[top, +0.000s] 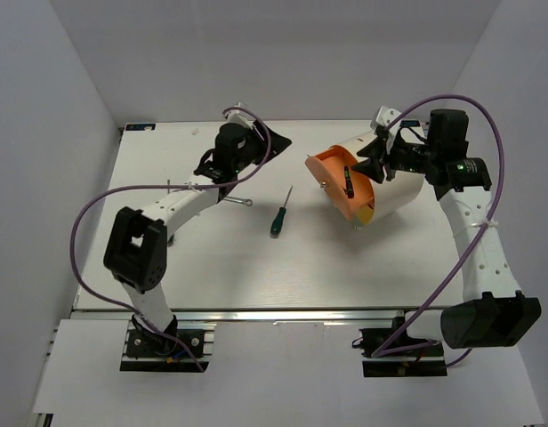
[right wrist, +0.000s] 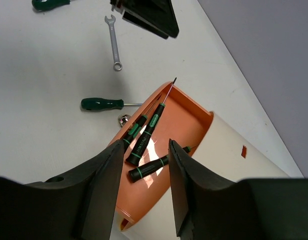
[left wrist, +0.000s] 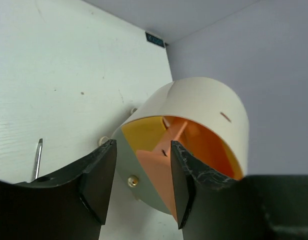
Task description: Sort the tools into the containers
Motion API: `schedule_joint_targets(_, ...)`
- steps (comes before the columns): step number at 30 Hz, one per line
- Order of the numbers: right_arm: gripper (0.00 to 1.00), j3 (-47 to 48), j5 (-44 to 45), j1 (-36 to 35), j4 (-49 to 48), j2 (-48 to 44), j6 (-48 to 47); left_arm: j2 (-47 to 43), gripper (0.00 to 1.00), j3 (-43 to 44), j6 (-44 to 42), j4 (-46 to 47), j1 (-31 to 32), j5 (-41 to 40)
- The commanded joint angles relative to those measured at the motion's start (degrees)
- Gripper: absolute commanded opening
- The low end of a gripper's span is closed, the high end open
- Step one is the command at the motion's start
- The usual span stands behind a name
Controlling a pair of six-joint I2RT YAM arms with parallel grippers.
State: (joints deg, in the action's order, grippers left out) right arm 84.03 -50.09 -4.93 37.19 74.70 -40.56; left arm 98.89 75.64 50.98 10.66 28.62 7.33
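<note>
The cream-white drum (top: 394,191) lies on its side at the right, its orange face (top: 338,182) turned left. In the right wrist view three black-and-green screwdrivers (right wrist: 146,131) lie in its orange compartment (right wrist: 184,125). My right gripper (right wrist: 144,190) is open and empty just above them; it also shows in the top view (top: 370,160). A green-handled screwdriver (top: 278,220) lies on the table left of the drum. The silver wrench (top: 239,202) lies next to my left arm. My left gripper (left wrist: 141,185) is open and empty, facing the drum (left wrist: 199,110) from a distance.
A second green handle (right wrist: 49,4) shows at the top left edge of the right wrist view. A thin metal shaft (left wrist: 38,159) lies on the table in the left wrist view. Grey walls close in the white table (top: 212,258) on three sides.
</note>
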Motion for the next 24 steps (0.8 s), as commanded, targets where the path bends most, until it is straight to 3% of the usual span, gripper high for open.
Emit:
schedule_joint_targets(1, 0.47, -0.5, 0.8, 0.2, -2.4, -2.4, 0.7, 3.3, 0.57, 4.7, 0.2, -1.4, 0.3, 2.9)
schedule_joint_targets(24, 0.49, -2.3, 2.9, 0.2, -3.2, -3.5, 0.7, 12.0, 0.61, 9.5, 7.1, 2.5, 1.7, 11.5)
